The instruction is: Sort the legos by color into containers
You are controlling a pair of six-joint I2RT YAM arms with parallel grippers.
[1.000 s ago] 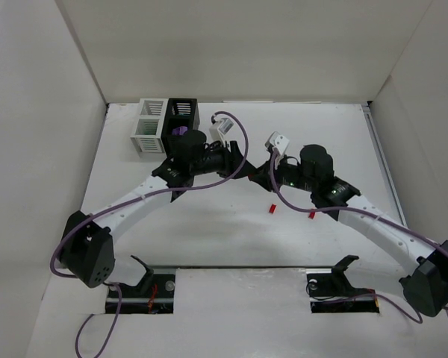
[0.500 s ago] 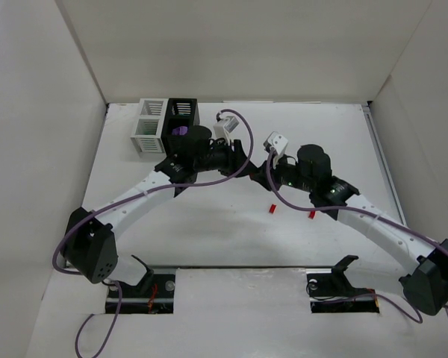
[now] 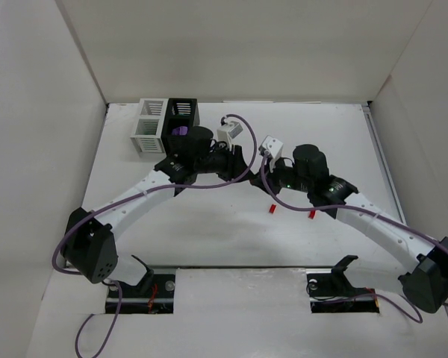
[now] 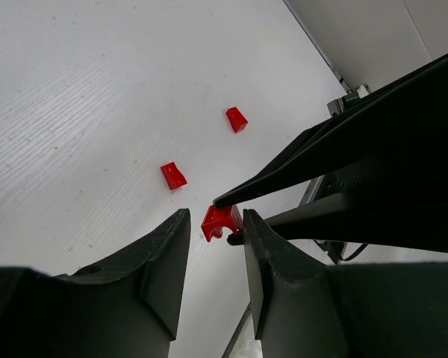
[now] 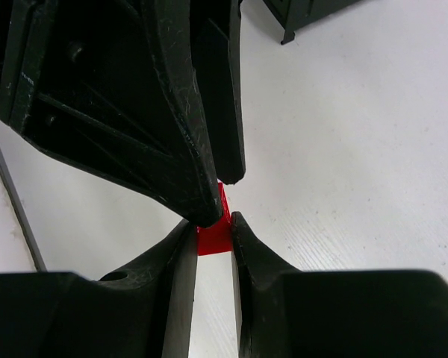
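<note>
My right gripper (image 5: 212, 222) is shut on a small red lego (image 5: 213, 240) and holds it above the table. My left gripper (image 4: 213, 218) is open, with its two fingers on either side of that same red lego (image 4: 219, 222). In the top view the two grippers meet tip to tip, the left (image 3: 241, 161) and the right (image 3: 256, 171). Two more red legos (image 3: 271, 209) (image 3: 311, 214) lie on the table below; they also show in the left wrist view (image 4: 173, 175) (image 4: 237, 119). The joined containers stand at the back left, one white (image 3: 150, 126) and one black (image 3: 184, 110).
A purple lego (image 3: 179, 130) lies in the black container. White walls enclose the table on the left, back and right. Both arms arch over the middle of the table. Two black mounts (image 3: 336, 280) sit at the near edge.
The left gripper has closed a little, and the left fingers now straddle the red lego held by the right gripper.
</note>
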